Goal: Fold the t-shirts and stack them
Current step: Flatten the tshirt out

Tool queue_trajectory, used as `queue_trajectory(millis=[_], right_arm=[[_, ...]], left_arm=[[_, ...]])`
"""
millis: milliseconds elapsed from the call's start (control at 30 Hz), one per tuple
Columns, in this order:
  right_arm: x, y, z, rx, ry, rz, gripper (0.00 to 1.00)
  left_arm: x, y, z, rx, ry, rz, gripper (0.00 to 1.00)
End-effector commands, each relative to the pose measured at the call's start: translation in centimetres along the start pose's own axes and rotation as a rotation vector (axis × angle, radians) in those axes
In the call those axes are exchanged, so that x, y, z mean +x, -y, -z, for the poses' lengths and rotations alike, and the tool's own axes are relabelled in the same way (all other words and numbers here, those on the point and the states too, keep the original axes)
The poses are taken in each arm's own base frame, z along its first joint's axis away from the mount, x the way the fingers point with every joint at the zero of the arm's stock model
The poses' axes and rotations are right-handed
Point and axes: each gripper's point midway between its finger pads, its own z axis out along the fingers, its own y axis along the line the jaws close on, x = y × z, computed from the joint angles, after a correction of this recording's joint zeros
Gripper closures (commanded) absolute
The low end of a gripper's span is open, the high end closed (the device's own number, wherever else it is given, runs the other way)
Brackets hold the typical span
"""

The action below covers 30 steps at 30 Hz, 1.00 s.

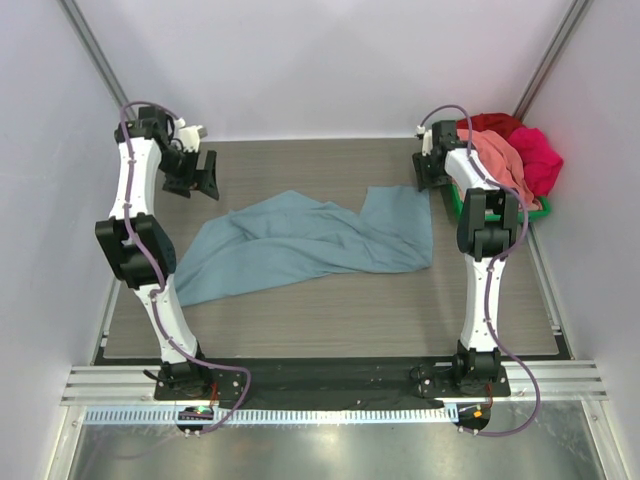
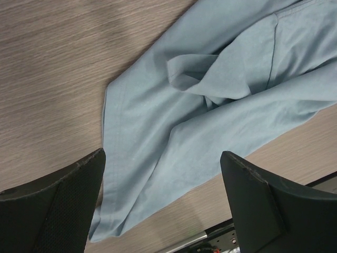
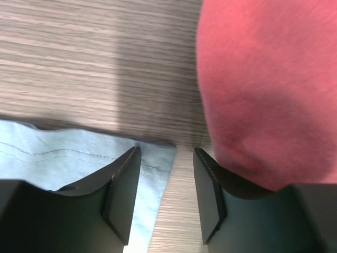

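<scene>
A dusty blue-grey t-shirt [image 1: 310,240] lies crumpled and spread across the middle of the table. My left gripper [image 1: 196,175] is open and empty, raised above the shirt's far left side; its wrist view shows the shirt [image 2: 210,105] below between the wide-apart fingers [image 2: 58,205]. My right gripper [image 1: 432,172] is open and empty, low over the shirt's far right corner [image 3: 152,168]. A salmon-pink tee [image 1: 497,158], a magenta tee [image 1: 538,158] and a red tee [image 1: 490,124] are piled at the far right. The pink tee fills the right of the right wrist view [image 3: 268,89].
A green plastic bin [image 1: 495,210] under the pile of tees stands at the table's far right edge. White walls enclose the table on three sides. A metal rail [image 1: 320,385] with the arm bases runs along the near edge.
</scene>
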Motion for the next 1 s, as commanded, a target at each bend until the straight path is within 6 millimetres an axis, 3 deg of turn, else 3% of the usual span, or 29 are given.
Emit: queue_trajectory(millis=[0,133,233,333,400,567,600,667,700,800,833,967], right_arm=[[1.4,-2.5,-0.3,-0.125,-0.043,-0.088,0.50],[3.4,-3.6,-0.8,-0.171,-0.093,-0.109,0.59],[3.8,-3.8,-1.0,-0.180,-0.102,-0.097,0.76],[3.0,-3.6,-0.6,-0.184,-0.081,-0.077,0.94],[1.7,-3.5,0.4,-0.193,-0.043,-0.061,0.99],[-3.0,-3.0,4.4,-0.179,0.092,0.012,0.99],[-4.1,-2.9,6.1,-0.171,0.131,0.041,0.99],[-5.3,-3.3,7.7,-0.174,0.173,0.079,0.99],[-6.3,-3.3,9.2,-0.169,0.208,0.109,0.99],[-7.6,-3.6,11.4,-0.154,0.257,0.160,0.99],[-8.2,-3.6,12.6,-0.148,0.281,0.170,0.99],[-9.0,-4.0,14.5,-0.130,0.314,0.198,0.99]], left_arm=[[0.0,0.8,1.4,-0.012,0.015,-0.007,0.09],[0.3,0.7,1.4,-0.018,0.009,-0.003,0.10],[0.4,0.7,1.2,-0.019,0.003,-0.005,0.10],[-0.3,0.4,1.0,-0.028,0.022,0.001,0.11],[-1.4,0.0,0.5,-0.033,0.045,0.013,0.11],[-4.4,-0.3,-2.4,-0.027,0.072,0.000,0.13],[-4.7,-0.6,-4.0,-0.021,0.061,0.008,0.14],[-6.4,-0.1,-4.9,-0.029,0.092,-0.023,0.14],[-6.4,-0.4,-6.4,-0.024,0.075,-0.018,0.15],[-8.0,0.1,-8.1,-0.021,0.097,-0.050,0.20],[-7.8,-0.1,-9.6,-0.017,0.078,-0.049,0.21],[-8.1,0.4,-11.9,0.015,0.073,-0.060,0.31]])
